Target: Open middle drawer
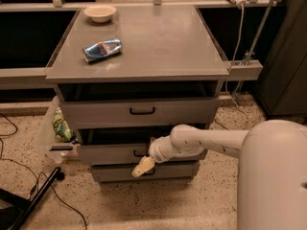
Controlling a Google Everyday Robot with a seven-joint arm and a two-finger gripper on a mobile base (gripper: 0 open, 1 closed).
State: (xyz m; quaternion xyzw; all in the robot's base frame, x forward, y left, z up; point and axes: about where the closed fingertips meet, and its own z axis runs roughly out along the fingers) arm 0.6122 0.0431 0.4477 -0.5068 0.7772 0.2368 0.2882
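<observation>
The grey cabinet (144, 61) has three drawers. The middle drawer (105, 153) is a low grey panel and stands slightly out, with a dark gap above it. Its small black handle (138, 153) is partly hidden behind my gripper. My gripper (142, 166) is at the front of the middle drawer at its centre, just below and to the right of the handle, with its cream tip pointing down-left over the bottom drawer (168, 170). The taller top drawer (96, 113) with a wider black handle (142, 111) also stands slightly out.
A crushed blue can (102, 49) and a cream bowl (100, 13) lie on the cabinet top. A clear plastic bin (53, 131) with green packets stands on the floor at the left. Cables and a black stand leg (36, 195) lie at lower left. My white arm (225, 140) reaches in from the right.
</observation>
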